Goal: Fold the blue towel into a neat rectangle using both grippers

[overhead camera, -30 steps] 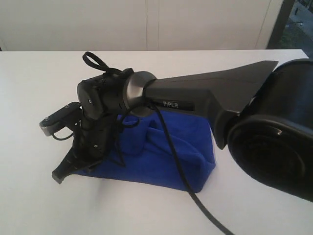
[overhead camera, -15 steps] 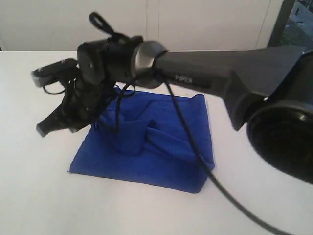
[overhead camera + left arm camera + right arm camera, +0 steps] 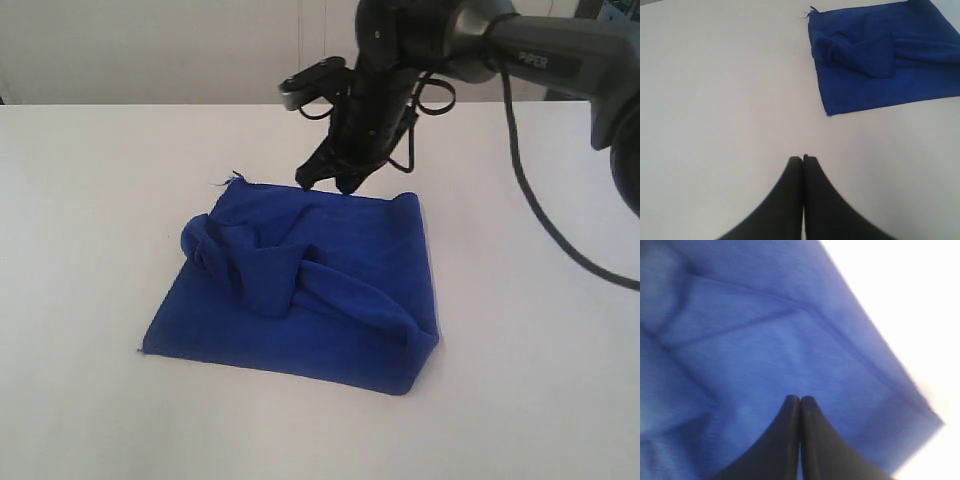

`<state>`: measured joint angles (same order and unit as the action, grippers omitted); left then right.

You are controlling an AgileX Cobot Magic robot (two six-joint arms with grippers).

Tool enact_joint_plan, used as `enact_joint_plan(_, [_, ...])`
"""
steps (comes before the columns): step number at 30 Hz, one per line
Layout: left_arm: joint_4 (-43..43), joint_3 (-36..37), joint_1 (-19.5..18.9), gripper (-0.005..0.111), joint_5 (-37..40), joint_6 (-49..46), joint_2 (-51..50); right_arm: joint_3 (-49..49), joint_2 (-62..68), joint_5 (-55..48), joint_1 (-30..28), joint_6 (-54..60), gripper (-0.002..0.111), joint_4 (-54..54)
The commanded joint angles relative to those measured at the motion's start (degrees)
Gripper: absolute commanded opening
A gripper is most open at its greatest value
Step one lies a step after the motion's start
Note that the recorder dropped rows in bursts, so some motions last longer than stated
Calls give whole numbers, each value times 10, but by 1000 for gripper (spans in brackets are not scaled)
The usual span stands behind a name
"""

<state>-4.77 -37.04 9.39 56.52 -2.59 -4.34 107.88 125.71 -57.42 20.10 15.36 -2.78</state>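
A deep royal-blue soft towel (image 3: 300,290) lies rumpled on a matte white tabletop (image 3: 90,200), with pale wall panels (image 3: 150,50) beyond it. The right black gripper (image 3: 325,183) hangs above the towel's far hem, jaws together. The left gripper (image 3: 803,159) is off the towel, jaws likewise together.

Bare white table (image 3: 90,180); pale wall (image 3: 150,50)

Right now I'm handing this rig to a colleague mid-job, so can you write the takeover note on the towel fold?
Left gripper: shut, empty, over bare table, apart from the blue towel.
Right gripper: shut, empty, at the towel's far edge; contact unclear.
Towel: lies on the table, roughly rectangular, with a bunched, twisted ridge across its top.
Done: a rough fold only.
Left: flatten the bunched layer and square the edges into a neat rectangle.
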Motion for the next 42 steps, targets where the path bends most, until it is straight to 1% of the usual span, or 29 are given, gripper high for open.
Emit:
enact_joint_plan(1, [-1,3,-1,0,3,-2,4,-2,16,1,-48,31,0,1])
enact_joint_plan(5, [-1,3,-1,0,3,-2,4,-2,45,1,-79,33,0,-1])
enact_joint_plan(12, [-1,3,-1,0,3,-2,4,-2,85,-1,-87,40,0,10])
enact_joint_plan(18, [-1,3,-1,0,3,-2,4,-2,95,-40,-87,-64,0,101])
enact_joint_plan(23, [-1,3,-1,0,3,-2,4,-11,95,-95,-87,-112,0,160])
enact_joint_plan(27, [-1,3,-1,0,3,-2,4,-55,92,-125,-87,-136,0,183])
enact_joint_plan(32, [-1,3,-1,0,3,-2,4,-126,78,-125,-87,-158,0,185])
enact_joint_plan(42, [-1,3,-1,0,3,-2,4,-252,-8,-125,-87,-184,0,192])
